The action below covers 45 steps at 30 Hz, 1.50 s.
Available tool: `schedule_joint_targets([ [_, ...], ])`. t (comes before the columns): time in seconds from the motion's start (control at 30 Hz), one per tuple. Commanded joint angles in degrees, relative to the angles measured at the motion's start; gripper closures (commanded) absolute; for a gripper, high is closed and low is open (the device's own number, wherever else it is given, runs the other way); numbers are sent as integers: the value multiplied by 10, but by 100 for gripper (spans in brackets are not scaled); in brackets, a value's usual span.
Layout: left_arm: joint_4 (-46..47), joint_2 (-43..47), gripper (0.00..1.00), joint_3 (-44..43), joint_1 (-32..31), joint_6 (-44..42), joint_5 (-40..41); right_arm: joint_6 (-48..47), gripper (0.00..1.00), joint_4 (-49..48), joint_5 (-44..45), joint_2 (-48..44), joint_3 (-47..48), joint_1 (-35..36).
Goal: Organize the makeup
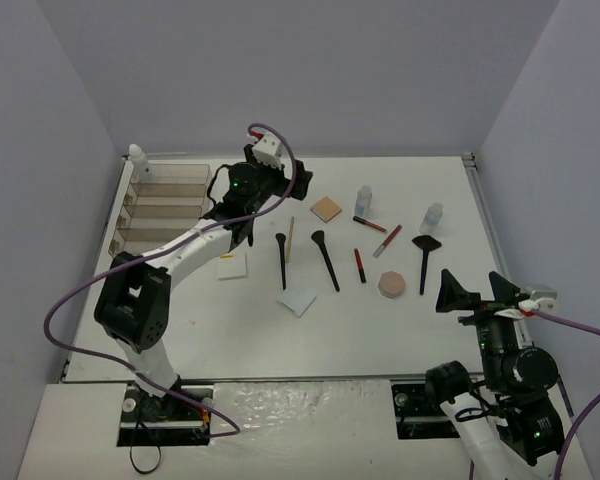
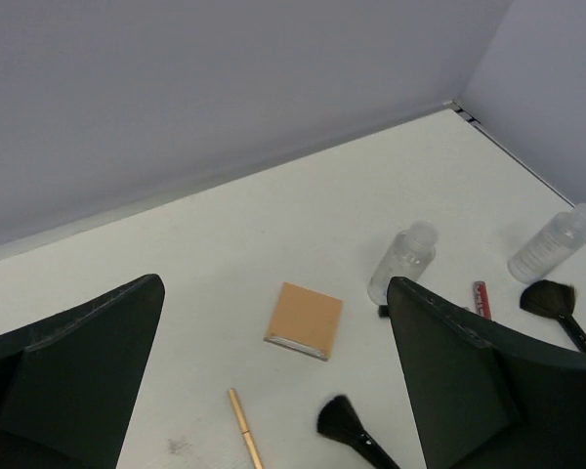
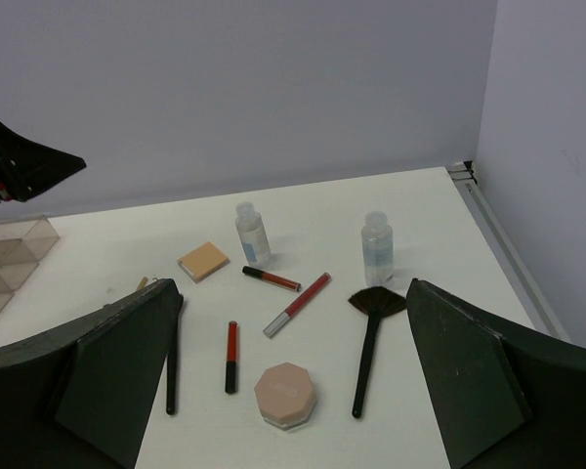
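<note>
**Left gripper** (image 2: 273,281): the fingers are spread wide with nothing between them. In the overhead view it sits left of centre in the upper half of the frame, just right of the organizer tray (image 1: 165,205). Its wrist view looks out over the tan square compact (image 2: 304,320), which lies flat on the table (image 1: 430,330) beyond the fingertips and apart from them. The wooden stick (image 2: 244,440) is at the lower edge of that view.

**Right gripper** (image 1: 473,292): the fingers are likewise spread wide and hold nothing. It sits at the lower right of the overhead frame, raised off the table surface.

**Makeup, all loose on the table:**
- Left of centre: white pad (image 1: 233,265), just below the left gripper.
- Centre: second white pad (image 1: 298,298), two black brushes (image 1: 281,258) (image 1: 325,258), with the wooden stick between them near their heads.
- Right of centre: first clear bottle (image 1: 364,200), upright, just right of the tan square compact.
- Right of centre: three red lip tubes (image 1: 370,224) (image 1: 387,241) (image 1: 360,265), lying near one another.
- Right: second clear bottle (image 1: 433,215), upright, above the fan brush (image 1: 425,250).
- Right: pink round compact (image 1: 392,285), below the lip tubes and left of the right gripper.

None of these items lies in the tray.
</note>
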<state>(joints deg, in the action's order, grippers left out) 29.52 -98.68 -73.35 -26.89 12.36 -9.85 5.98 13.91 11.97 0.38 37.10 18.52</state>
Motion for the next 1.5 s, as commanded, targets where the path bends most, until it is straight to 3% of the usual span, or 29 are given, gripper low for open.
schedule_joint_targets([
  [0.0, 60, -37, 3, -43, -49, -29, 22, -5, 0, -46, 4, 1, 9, 5],
  [0.37, 74, -208, 10, -186, -117, -27, 20, -5, 0, -44, 13, 1, 5, 5],
  [0.83, 127, -368, 17, -313, -127, 18, -8, -3, 0, -42, 17, 1, 4, 4],
  [1.2, 150, -463, 22, -412, -127, 40, -9, -2, 0, -41, 19, 1, 3, 2],
  [1.47, 178, -493, 34, -444, -127, 51, -16, -1, 0, -41, 21, 1, 2, -1],
])
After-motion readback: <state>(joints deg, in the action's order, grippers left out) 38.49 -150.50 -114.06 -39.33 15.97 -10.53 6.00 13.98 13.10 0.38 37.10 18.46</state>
